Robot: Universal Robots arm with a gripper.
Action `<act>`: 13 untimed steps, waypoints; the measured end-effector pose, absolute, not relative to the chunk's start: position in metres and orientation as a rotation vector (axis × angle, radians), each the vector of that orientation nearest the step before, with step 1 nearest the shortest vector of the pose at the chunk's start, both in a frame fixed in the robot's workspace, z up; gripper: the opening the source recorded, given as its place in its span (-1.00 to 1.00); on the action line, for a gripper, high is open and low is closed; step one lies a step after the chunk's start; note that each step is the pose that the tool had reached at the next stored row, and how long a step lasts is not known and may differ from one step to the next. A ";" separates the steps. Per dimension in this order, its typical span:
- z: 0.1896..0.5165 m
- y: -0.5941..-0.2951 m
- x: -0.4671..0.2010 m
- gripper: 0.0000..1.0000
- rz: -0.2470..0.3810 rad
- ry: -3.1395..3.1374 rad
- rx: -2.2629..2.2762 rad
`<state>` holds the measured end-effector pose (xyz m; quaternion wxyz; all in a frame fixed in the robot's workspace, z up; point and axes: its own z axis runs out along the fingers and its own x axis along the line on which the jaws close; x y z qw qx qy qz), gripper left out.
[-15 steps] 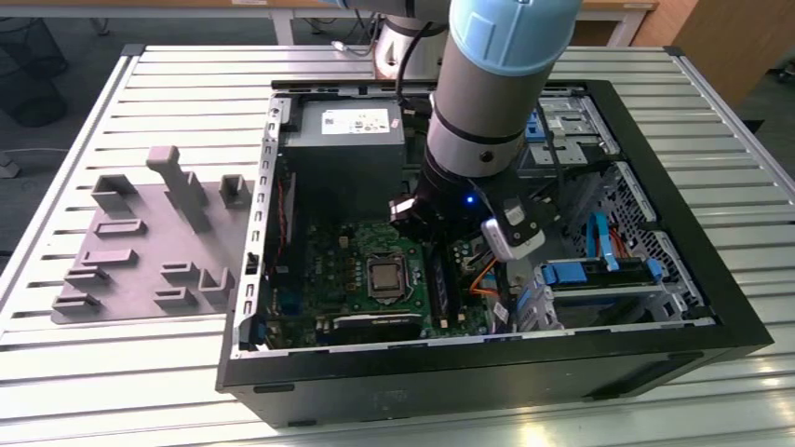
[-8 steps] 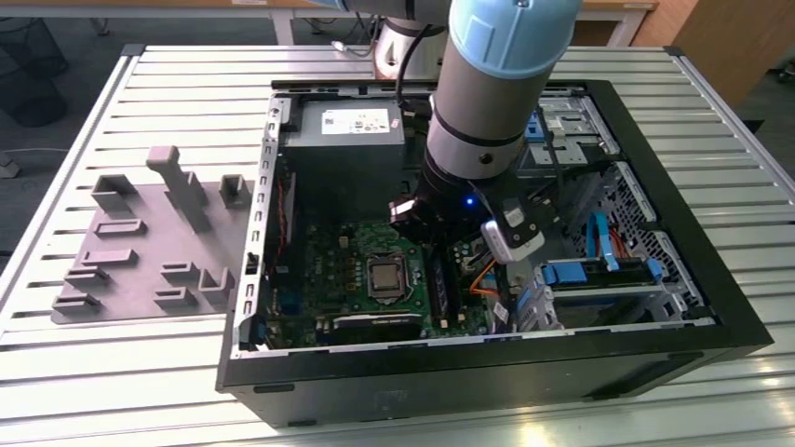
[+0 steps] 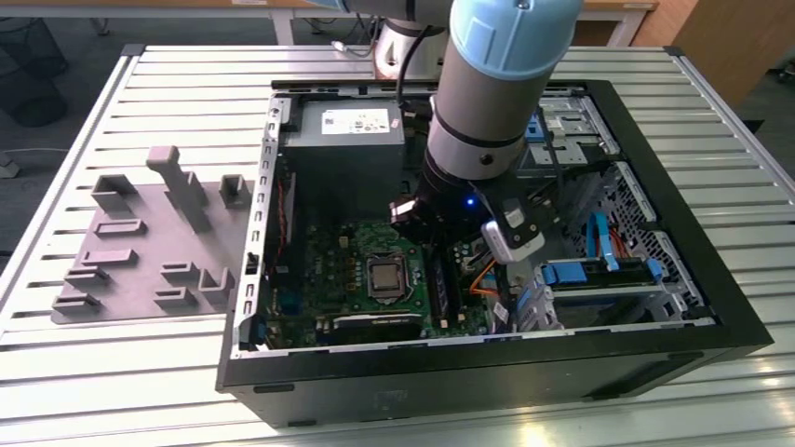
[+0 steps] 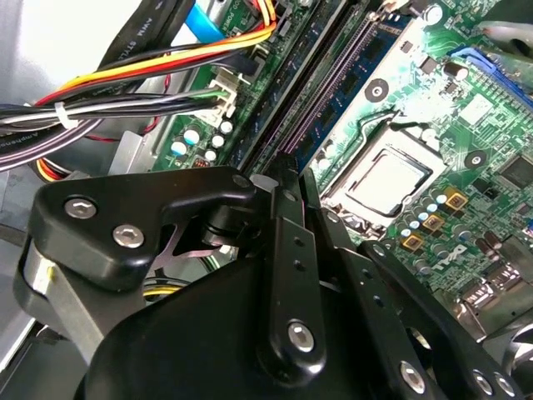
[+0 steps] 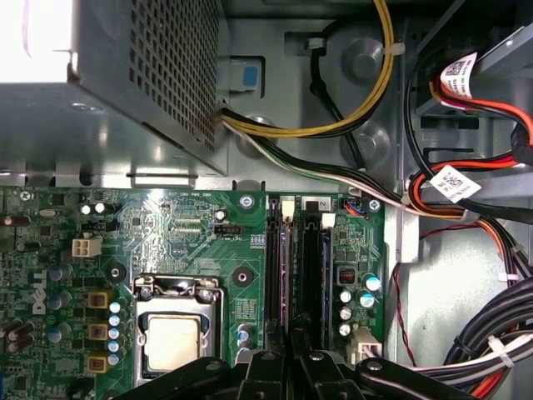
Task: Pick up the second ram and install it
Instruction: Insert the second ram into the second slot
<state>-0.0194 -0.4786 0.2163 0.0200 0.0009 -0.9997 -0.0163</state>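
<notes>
A slatted metal bench (image 3: pixel 174 84) carries an open black computer case (image 3: pixel 497 372). Just beside the case, toward the exterior view's left, a grey fixture plate (image 3: pixel 137 251) with raised blocks lies flat on the slats.

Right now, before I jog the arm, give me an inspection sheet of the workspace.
Surface: slatted metal table carrying an open computer case.
Job's things: a ram stick stands in a motherboard slot, in line with the gripper. It is probably the second ram, but I cannot tell whether it is seated.
Clutter: grey fixture tray on the exterior view's left of the case. Its holders look bare.
Gripper: gripper is inside the case at the end of the ram slots.
Cables: a yellow and black bundle and red cables run beside the slots, not across them.
Surroundings: wooden furniture behind the table.
</notes>
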 end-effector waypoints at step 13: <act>0.213 -0.479 -0.019 -0.73 -0.050 -3.101 0.003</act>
